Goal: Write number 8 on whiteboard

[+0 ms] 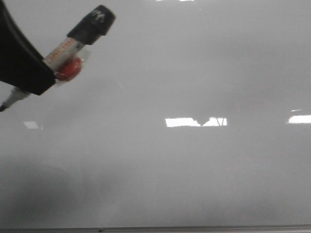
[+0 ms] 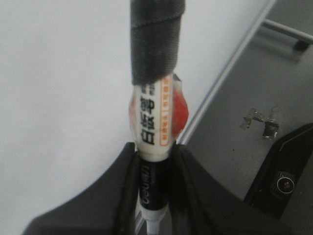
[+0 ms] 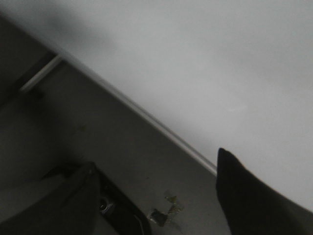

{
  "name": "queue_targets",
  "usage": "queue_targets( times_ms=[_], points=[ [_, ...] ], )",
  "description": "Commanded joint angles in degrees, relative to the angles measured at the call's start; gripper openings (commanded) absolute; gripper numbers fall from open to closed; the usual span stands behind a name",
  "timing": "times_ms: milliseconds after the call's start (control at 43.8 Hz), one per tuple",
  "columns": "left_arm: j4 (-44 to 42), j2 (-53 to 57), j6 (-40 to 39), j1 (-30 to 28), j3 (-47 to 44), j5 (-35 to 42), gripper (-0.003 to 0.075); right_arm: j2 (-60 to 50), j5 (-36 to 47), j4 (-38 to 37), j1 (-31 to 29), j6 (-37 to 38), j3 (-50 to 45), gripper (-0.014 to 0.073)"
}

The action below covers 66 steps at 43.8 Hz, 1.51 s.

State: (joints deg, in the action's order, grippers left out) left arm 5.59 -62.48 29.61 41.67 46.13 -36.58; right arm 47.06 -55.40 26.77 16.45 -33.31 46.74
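A marker (image 1: 73, 46) is clamped by the left gripper (image 1: 29, 73) at ten o'clock on the whiteboard (image 1: 194, 165); the right gripper (image 3: 156, 196) is seen spread apart

"白板笔" on marker (image 2: 155, 128) label

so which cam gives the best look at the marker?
Left wrist view: the marker fills the frame, label print readable, barrel clamped in the left gripper. Front view shows it smaller and blurred, at upper left, its tip near the whiteboard. Right wrist view doesn't show it.
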Motion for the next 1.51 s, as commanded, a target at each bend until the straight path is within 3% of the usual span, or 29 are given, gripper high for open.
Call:
queue_targets(
  times_ms=[0,205,388,662,1096,1187,1370,1415,1484],
  points=[
    [1.67,2.22,1.89,6.0,1.9,2.52,0.0039,3.68,0.14,7.84,4.19,-9.18,4.03,0.0525],
    [3.35,2.45,1.89,14.76,1.9,3.91,0.0039,10.31,2.92,15.79,12.92,-20.76,6.53,0.0525],
    [3.74,2.45,1.89,17.34,1.9,6.65,0.0039,14.95,7.26,16.26,18.33,-22.66,9.36,0.0525],
    [4.34,2.45,1.89,17.34,1.9,7.13,0.0039,19.8,6.19,16.33,22.74,-22.66,13.26,0.0518],
    [4.38,2.45,1.89,17.34,1.9,9.0,0.0048,21.9,1.55,15.99,22.75,-22.66,13.6,0.0076],
    [4.28,2.45,1.89,17.34,1.9,9.52,0.0144,21.9,1.65,15.99,22.58,-22.66,13.6,-0.0068],
    [4.28,2.45,-0.79,17.34,1.9,9.66,0.0546,21.9,1.84,15.99,19.93,-22.55,13.54,-0.007],
    [4.28,2.89,-4.19,17.17,1.9,9.66,0.0588,21.9,1.78,15.99,18.58,-22.48,13.41,-0.007],
    [4.16,4.19,-8.03,16.22,1.77,9.51,0.0575,21.9,0.9,15.99,15.71,-22.37,13.43,-0.007]
  ],
)
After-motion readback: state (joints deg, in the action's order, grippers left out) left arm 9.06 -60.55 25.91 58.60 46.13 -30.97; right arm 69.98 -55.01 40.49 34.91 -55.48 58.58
